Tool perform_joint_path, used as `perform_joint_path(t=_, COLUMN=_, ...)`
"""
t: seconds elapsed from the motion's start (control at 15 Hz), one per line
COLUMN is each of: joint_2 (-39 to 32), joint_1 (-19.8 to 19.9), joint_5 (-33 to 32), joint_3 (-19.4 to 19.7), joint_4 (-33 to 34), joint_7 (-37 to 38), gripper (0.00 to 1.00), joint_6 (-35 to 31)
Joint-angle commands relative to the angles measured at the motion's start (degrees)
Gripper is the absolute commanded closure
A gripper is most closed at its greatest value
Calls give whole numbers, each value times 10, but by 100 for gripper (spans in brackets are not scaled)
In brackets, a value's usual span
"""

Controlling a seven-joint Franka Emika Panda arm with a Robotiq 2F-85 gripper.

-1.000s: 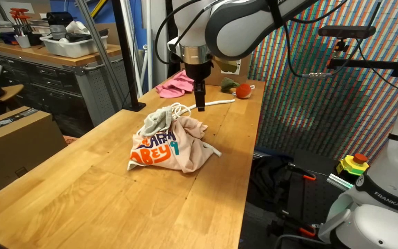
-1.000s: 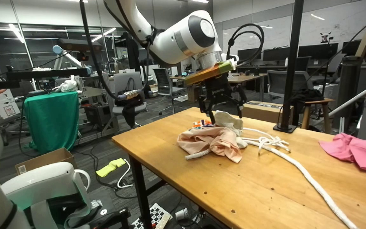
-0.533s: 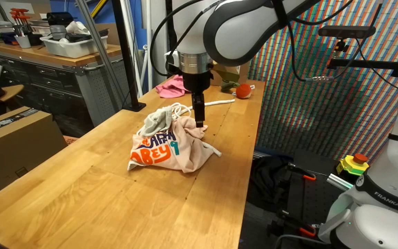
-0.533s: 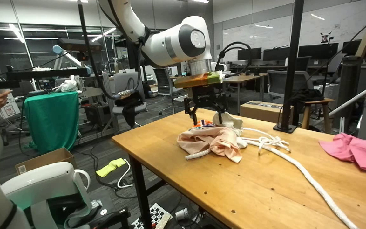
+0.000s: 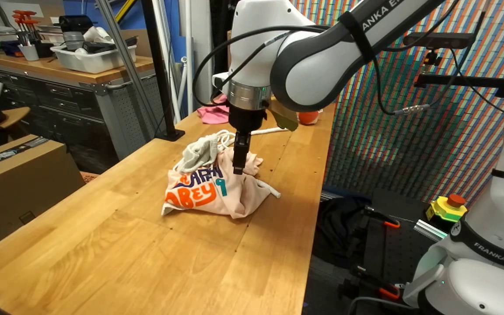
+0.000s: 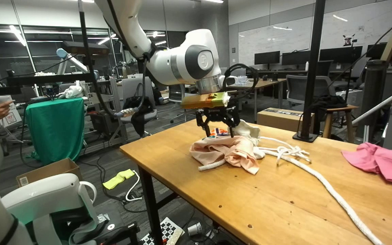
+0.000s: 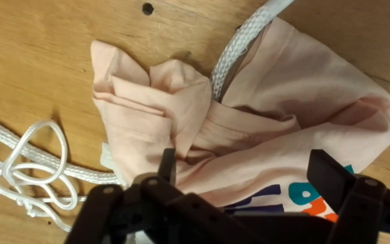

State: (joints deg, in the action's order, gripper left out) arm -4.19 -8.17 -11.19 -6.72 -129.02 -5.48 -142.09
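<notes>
Wrist view: the gripper (image 7: pixel 242 159) has its jaws spread wide with nothing pinched between them. Around and beyond them lies the crumpled peach cloth (image 7: pixel 245 125), its folds fanning from nine o'clock through twelve to three. Coloured print (image 7: pixel 296 195) shows at five o'clock of the cloth's middle, a thick white rope (image 7: pixel 242 44) leaves at twelve, and a thin white cord (image 7: pixel 64 145) lies looped near nine.

In an exterior view the gripper stands edge-on, so its spread does not show; its fingertips (image 5: pixel 238 169) overlap the cloth between one and two o'clock of its middle. A grey-white bundle (image 5: pixel 199 153) sits at eleven o'clock, against the cloth.

In an exterior view the two fingers (image 6: pixel 231 131) point down, apart from each other, at the cloth's twelve o'clock edge; whether the tips touch it, I cannot tell. The thick white rope stretches toward four o'clock over the wooden table (image 6: pixel 271 211), and a pink cloth (image 6: pixel 383 163) lies well apart at three.

The step in hand looks like lining up over the peach cloth. As I judge it, the next move calls for a short drop astride a raised fold, then closing on fabric alone, clear of the rope.
</notes>
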Motion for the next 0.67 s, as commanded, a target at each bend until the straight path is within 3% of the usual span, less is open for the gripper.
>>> perform_joint_path(t=0.0, joint_2=14, joint_1=-7, joint_5=-22, joint_3=-4, joint_4=-41, joint_7=56, gripper=0, joint_6=-54)
perform_joint_path(t=0.6, joint_2=29, joint_1=-28, joint_5=-36, joint_3=-26, joint_4=-96, joint_7=84, gripper=0, joint_6=-138)
